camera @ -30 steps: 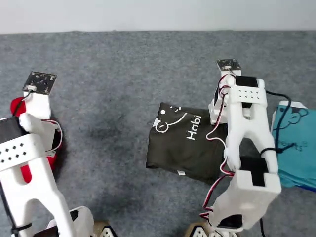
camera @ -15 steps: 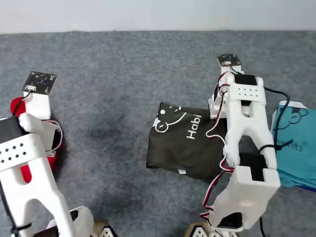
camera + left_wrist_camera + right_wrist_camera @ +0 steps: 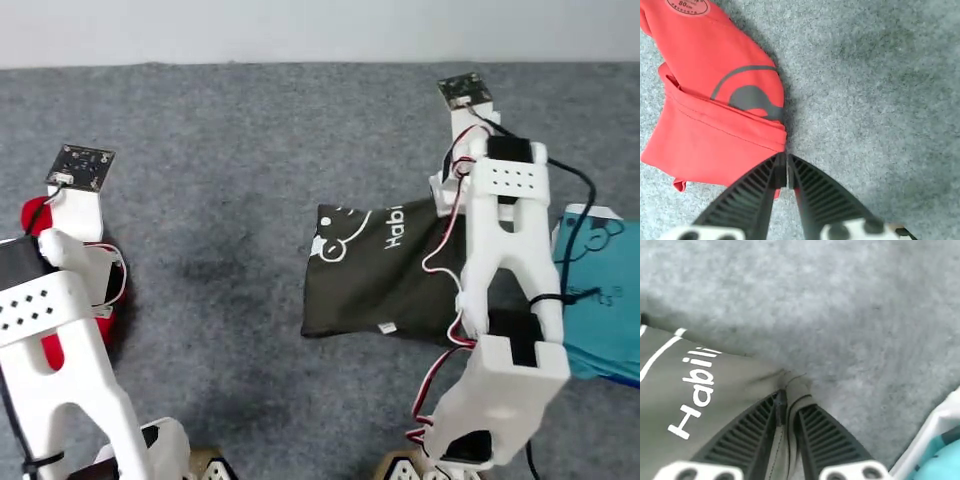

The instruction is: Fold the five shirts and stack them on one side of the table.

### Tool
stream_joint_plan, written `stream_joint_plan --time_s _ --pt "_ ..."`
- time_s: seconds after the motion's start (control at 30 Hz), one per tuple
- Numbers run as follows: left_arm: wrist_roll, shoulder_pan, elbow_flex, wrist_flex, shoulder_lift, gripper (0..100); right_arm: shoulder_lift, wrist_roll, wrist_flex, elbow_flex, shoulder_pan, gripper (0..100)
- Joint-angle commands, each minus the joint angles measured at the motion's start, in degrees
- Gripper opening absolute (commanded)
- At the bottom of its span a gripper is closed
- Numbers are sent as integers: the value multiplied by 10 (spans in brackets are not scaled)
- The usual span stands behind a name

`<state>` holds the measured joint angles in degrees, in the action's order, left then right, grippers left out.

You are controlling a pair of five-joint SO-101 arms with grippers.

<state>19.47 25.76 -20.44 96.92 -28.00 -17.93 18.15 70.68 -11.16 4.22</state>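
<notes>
Pinching the black shirt [image 3: 700, 390] edge, your right claw [image 3: 786, 402] is clamped. Left claw [image 3: 786, 162] clenched beside red shirt [image 3: 715, 100].

A dark shirt [image 3: 370, 280] with white print lay folded right of centre, its far right corner pinched in the right gripper [image 3: 787, 407]. A folded teal shirt [image 3: 600, 320] lay at the right edge. A loosely folded red shirt [image 3: 715, 100] with grey print lay at the left edge.

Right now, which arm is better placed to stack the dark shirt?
Right: the right gripper is shut on the dark shirt; the left gripper sits by the red shirt.
</notes>
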Motion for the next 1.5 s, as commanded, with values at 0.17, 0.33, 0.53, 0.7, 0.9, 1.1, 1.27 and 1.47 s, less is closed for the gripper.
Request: stream_joint_plan --time_s 0.17,0.33,0.53,0.7,0.9,1.1,1.27,1.47 --pt "4 3 -1 -11 -16 14 -55 2 7 -54 25 84" --pt "4 3 -1 -7 -16 14 -56 1 106 -129 -1 249" --pt "4 5 -1 -6 -20 14 -56 4 262 -230 -56 107" --pt "4 5 0 5 -20 14 -54 1 324 -210 -73 14" --pt "4 5 0 11 -20 14 3 5 321 -55 -73 9" --pt "4 5 0 11 -20 14 30 34 285 75 -27 9" --pt "4 5 0 11 -20 14 11 69 173 166 17 9" --pt "4 5 0 11 -20 14 41 69 238 135 4 9"
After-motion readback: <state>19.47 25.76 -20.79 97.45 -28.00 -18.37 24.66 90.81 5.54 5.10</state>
